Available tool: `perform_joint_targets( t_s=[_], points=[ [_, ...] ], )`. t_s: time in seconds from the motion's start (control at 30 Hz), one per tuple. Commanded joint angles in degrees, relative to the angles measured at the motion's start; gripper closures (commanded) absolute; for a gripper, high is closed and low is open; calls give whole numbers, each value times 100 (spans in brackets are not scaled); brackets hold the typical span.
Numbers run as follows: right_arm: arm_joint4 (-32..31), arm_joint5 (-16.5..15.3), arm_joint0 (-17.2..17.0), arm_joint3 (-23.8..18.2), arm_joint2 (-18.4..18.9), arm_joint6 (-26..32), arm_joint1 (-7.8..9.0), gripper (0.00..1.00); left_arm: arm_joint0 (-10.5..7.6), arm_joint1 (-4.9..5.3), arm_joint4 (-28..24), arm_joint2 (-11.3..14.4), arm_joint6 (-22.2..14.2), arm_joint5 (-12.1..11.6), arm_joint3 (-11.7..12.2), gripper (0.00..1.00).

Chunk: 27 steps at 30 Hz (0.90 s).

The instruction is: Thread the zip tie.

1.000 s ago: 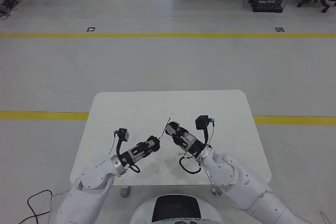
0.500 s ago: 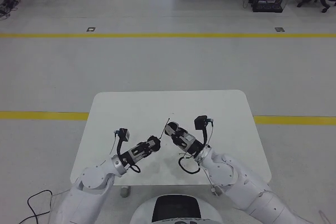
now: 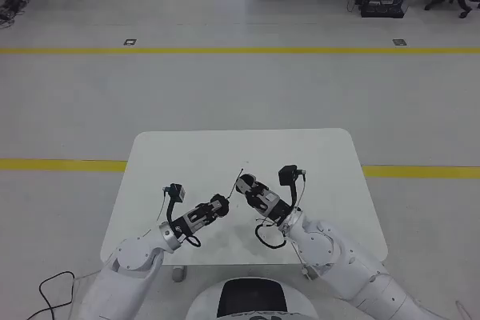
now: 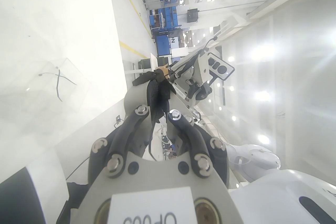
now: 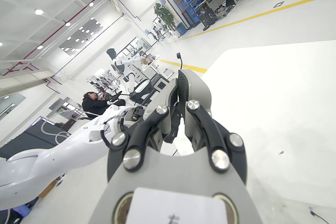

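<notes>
Both arms meet above the front half of the counter (image 3: 304,152), about midway between its left and right edges. The right pincer (image 5: 178,83) is closed tight on the black zip tie (image 5: 179,58). The strap runs between its pads and a short end with a small head sticks out past the fingertips, pointing toward the far edge. The left pincer (image 4: 157,86) sits just beside the right one, tip to tip, its fingers drawn together too. Something thin and dark lies between them, but I cannot tell if that is the tie's other end. The tie is off the counter surface
</notes>
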Motion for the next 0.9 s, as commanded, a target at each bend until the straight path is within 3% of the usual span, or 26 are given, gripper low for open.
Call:
perform_joint_targets(
  t_s=[0.0, 0.87],
  points=[
    [8, 0, 2, 11, -5, 7, -1, 100, -5, 10, -9, 8, 6, -7, 2, 100],
    [48, 0, 35, 92, -17, 44, -29, 100, -84, 110, -103, 149, 97, -46, 60, 100]
  ],
)
